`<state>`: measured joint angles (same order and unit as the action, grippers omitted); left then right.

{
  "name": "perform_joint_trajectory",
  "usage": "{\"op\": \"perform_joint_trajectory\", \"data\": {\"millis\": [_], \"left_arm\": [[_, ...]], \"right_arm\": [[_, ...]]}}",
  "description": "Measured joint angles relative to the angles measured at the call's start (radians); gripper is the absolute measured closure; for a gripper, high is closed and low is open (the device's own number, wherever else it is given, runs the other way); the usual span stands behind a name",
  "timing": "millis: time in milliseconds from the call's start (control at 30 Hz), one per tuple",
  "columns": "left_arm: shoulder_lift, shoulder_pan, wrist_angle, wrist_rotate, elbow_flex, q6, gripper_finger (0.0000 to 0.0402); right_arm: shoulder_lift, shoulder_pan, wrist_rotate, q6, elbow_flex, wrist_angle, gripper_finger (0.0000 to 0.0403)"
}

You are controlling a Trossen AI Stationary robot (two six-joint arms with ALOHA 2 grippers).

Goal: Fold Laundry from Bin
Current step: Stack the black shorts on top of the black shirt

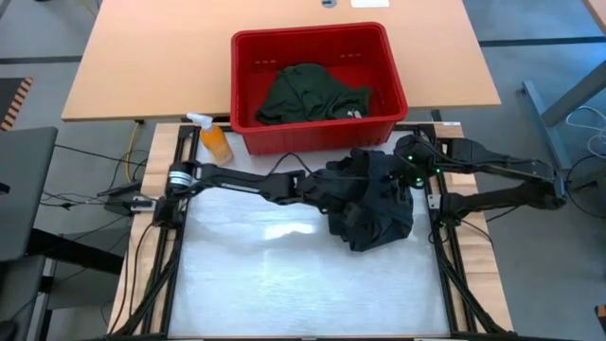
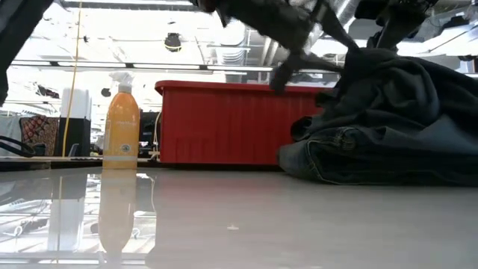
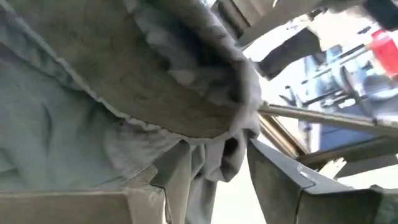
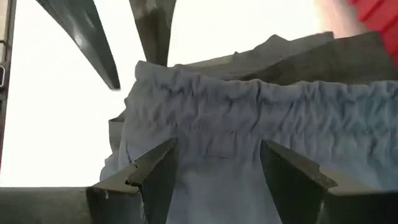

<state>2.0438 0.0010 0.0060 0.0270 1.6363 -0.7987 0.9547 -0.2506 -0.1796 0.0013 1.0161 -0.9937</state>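
High view | bin (image 1: 248, 85) long axis runs left-right | both tools' fingers apart over black garment (image 1: 374, 204)

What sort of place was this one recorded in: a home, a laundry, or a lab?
Most likely a robotics lab or workshop. The white work surface sits in a metal frame beside a plain wooden table, cables trail on the grey floor, and the low view shows an open industrial ceiling with strip lights.
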Motion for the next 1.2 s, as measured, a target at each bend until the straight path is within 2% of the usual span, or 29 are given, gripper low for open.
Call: {"op": "perform_joint_trajectory", "data": {"millis": [167, 267, 367, 433, 533, 667, 833, 933, 1100, 1167, 1200], "left_arm": [[-0.121, -0.042, -0.207, -0.15, 0.0, 0.086, 0.0258], [-0.191, -0.075, -0.311, -0.318, 0.001, 0.122, 0.0258], [-0.234, -0.115, -0.426, -0.528, 0.001, 0.12, 0.0258], [-0.245, -0.141, -0.517, -0.657, 0.001, 0.093, 0.0258], [-0.248, -0.173, -0.637, -0.786, 0.001, 0.01, 0.0258], [-0.247, -0.193, -0.788, -0.861, 0.001, -0.111, 0.0258], [-0.245, -0.221, -0.935, -0.932, 0.001, -0.234, 0.0258], [-0.245, -0.249, -1.102, -0.974, 0.001, -0.371, 0.0258], [-0.245, -0.303, -1.504, -1.003, 0.0, -0.721, 0.0258], [-0.246, -0.317, -1.58, -1.015, -0.003, -0.789, 0.0258], [-0.252, -0.318, -1.574, -1.014, -0.01, -0.757, 0.0258]], "right_arm": [[0.06, 0.048, -0.001, 0.02, -0.012, 0.038, 0.0148], [0.11, 0.098, 0.0, 0.033, -0.042, 0.074, 0.0148], [0.167, 0.168, 0.0, 0.058, -0.058, 0.079, 0.0148], [0.204, 0.221, 0.0, 0.077, -0.066, 0.091, 0.0148], [0.253, 0.285, 0.046, 0.082, -0.078, 0.137, 0.0148], [0.311, 0.319, 0.162, 0.073, -0.078, 0.196, 0.0148], [0.37, 0.27, 0.253, 0.021, -0.078, 0.272, 0.0148], [0.403, 0.217, 0.256, -0.002, -0.077, 0.278, 0.0148], [0.41, 0.174, 0.223, -0.037, -0.037, 0.211, 0.0148], [0.385, 0.174, 0.221, -0.04, 0.015, 0.149, 0.0148], [0.367, 0.174, 0.221, -0.04, 0.044, 0.12, 0.0148]]}}
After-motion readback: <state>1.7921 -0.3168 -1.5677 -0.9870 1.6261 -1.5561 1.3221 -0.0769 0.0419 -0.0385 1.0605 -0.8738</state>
